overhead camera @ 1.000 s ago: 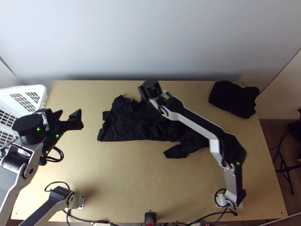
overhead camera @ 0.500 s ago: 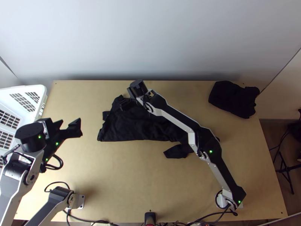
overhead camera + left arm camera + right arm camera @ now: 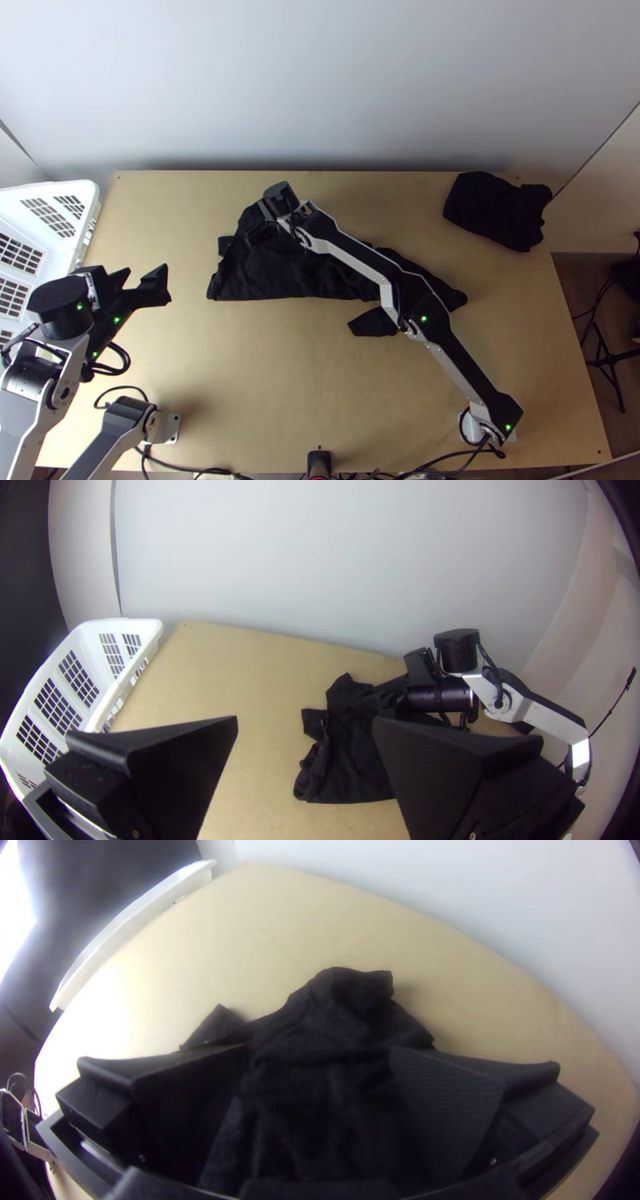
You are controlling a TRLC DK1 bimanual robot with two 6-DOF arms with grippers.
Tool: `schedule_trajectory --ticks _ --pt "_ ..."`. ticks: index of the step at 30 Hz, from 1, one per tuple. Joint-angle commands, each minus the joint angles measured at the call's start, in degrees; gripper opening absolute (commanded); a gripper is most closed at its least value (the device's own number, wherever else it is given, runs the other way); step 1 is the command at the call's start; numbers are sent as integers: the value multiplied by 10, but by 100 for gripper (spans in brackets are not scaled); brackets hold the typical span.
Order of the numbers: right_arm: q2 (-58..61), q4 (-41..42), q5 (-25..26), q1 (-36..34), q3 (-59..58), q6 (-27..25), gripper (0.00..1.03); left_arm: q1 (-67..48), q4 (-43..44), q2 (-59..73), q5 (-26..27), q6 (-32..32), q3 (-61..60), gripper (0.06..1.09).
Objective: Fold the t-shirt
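Observation:
My left gripper (image 3: 146, 280) stands open over the table's left part, well to the left of the cloth, with nothing between its fingers; the left wrist view shows the same gripper (image 3: 305, 727) with its fingers wide apart. Over the upper left part of the black t-shirt (image 3: 272, 272) is my right gripper (image 3: 260, 224). In the right wrist view this gripper (image 3: 320, 1050) is open, black fabric (image 3: 333, 1020) lying between and beneath its fingers. The shirt lies unevenly spread and wrinkled, one piece jutting toward the near edge. Part of it is hidden under the right arm.
A second black cloth (image 3: 496, 210) lies bunched at the table's far right corner. The white basket (image 3: 60, 216) stands at the left edge. Bare wood (image 3: 280, 376) stretches between the shirt and the near edge, where cables run. A pale wall rises behind the table.
The right gripper has moved left over the shirt, its arm swinging left and uncovering the shirt's right end. The left gripper has shifted slightly toward the near edge. The shirt looks unmoved.

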Motion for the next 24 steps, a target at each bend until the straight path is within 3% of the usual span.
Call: schedule_trajectory --ticks 1,4,7,11,13,17,19,24 --pt "23 0 -1 -4 14 -18 98 5 0 -5 1 2 -8 104" --pt "32 0 0 -10 17 -21 96 4 2 -6 2 -1 -12 104" --pt "40 0 5 -18 18 -27 82 5 4 -5 2 -1 -12 104" --pt "42 15 22 -24 18 -33 37 4 6 -6 2 -1 -11 104" --pt "37 33 27 -25 18 -45 21 4 6 -6 2 -1 -11 104" --pt "22 48 38 -25 18 -52 20 4 6 -6 2 -1 -14 104" --pt "7 47 41 -22 17 -57 10 4 6 -7 3 -1 -16 104" --pt "-44 38 44 -16 17 -57 9 3 7 -10 16 -1 -24 104"
